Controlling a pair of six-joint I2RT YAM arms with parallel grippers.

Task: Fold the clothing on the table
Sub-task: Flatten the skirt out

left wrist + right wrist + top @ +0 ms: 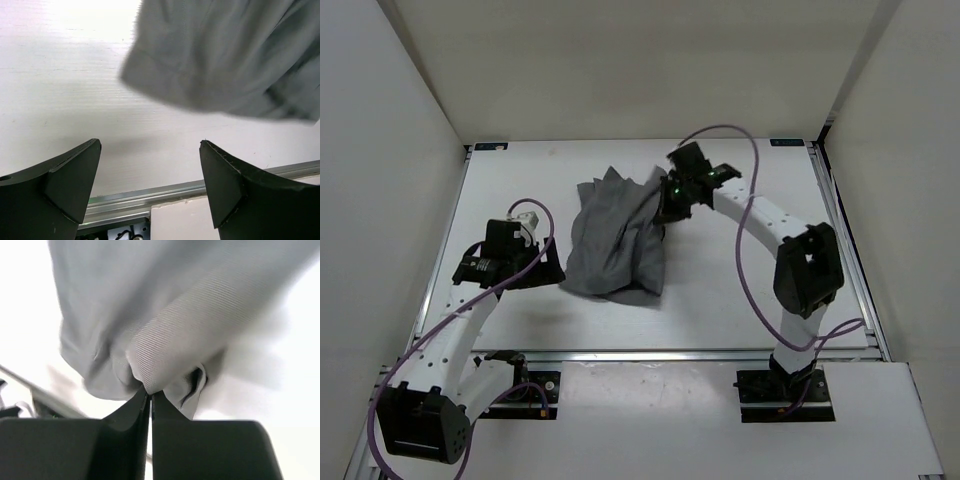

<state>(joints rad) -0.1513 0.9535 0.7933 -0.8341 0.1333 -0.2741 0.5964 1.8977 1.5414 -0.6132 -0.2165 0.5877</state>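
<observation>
Clothing (615, 245) is nowhere near folded yet, as far as I can tell. It's a grey pleated thing sitting in a rumpled heap around the middle of the desk (740, 300), slightly toward the top of the overhead frame. No flat layers or squared-off edges anywhere.

Going left to right: at centre-left of the overhead view, the left gripper (545, 268) sits just beside the lower left corner of the heap but isn't touching it. Its own wrist cam shows the jaws spread wide with nothing between them. Below them there's only bare white desk and the silver rail (150, 200), and a slightly blurry edge of the clothing runs across the upper right of that frame.

In the middle, the lower part of the heap lies bunched on the desk, and the upper part looks drawn up and to the right toward the other arm.

On the right, the right gripper (668, 203) is at the upper right edge of the fabric. Its wrist cam shows the jaws pressed together on a pinch of cloth, with a fold bunched right at the tips and the rest trailing away. Can't tell if that's the waistband or the hem.

So my read is that one corner is grabbed and that's about all that's done. What's left is getting a second grip, spreading it out flat, and then all the actual folding.
</observation>
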